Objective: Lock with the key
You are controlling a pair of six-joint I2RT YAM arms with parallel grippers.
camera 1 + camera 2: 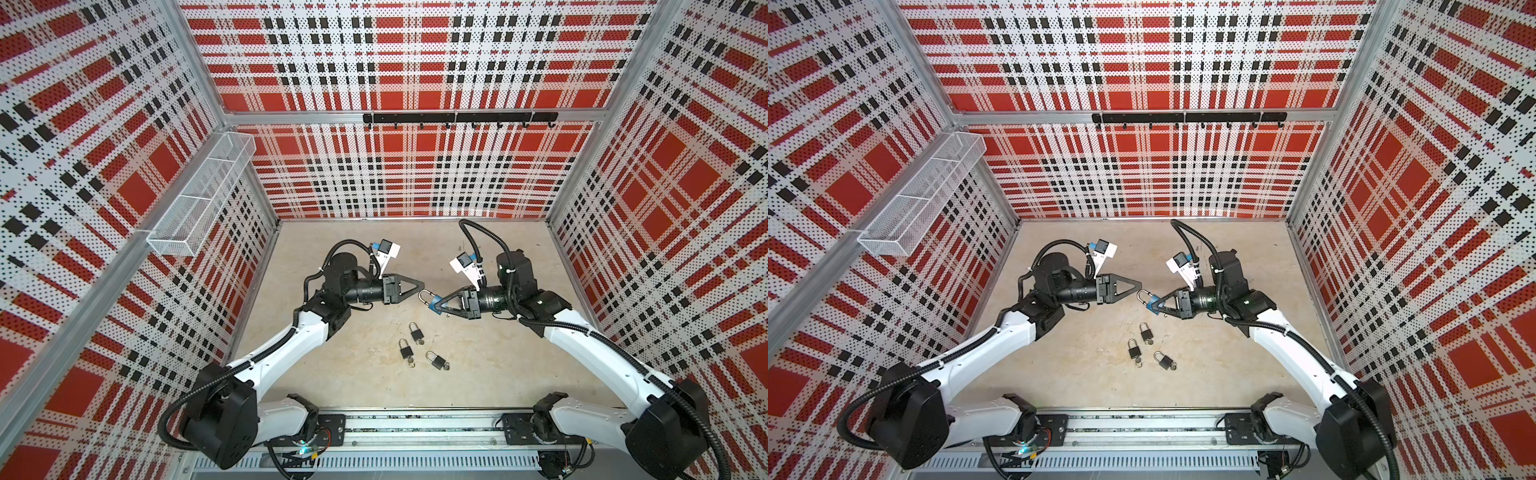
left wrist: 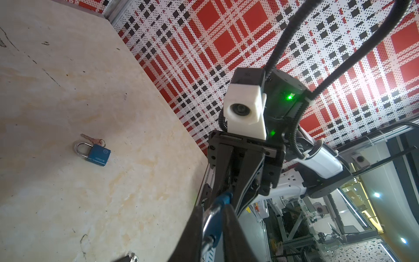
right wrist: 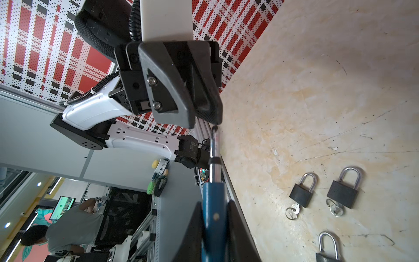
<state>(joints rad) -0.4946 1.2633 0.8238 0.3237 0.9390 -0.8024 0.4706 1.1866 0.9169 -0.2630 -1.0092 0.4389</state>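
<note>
My right gripper (image 1: 435,305) is shut on the body of a blue padlock (image 1: 432,302), held flat above the table with its silver shackle (image 3: 214,147) pointing at the left arm. My left gripper (image 1: 422,286) has its tips at the crown of that shackle. In the right wrist view the tips look nearly together and one touches the shackle end. In the left wrist view a narrow gap remains between the fingers (image 2: 192,229), and the shackle shows in it. A brass key (image 2: 89,138) lies beside a second blue padlock (image 2: 97,153) on the table. The held lock's key is not clearly visible.
Three black padlocks (image 1: 414,332) (image 1: 405,351) (image 1: 436,360) lie on the beige table in front of the grippers, each with a key on a ring (image 3: 292,211). A wire basket (image 1: 199,195) hangs on the left wall and a hook rail (image 1: 457,118) on the back wall.
</note>
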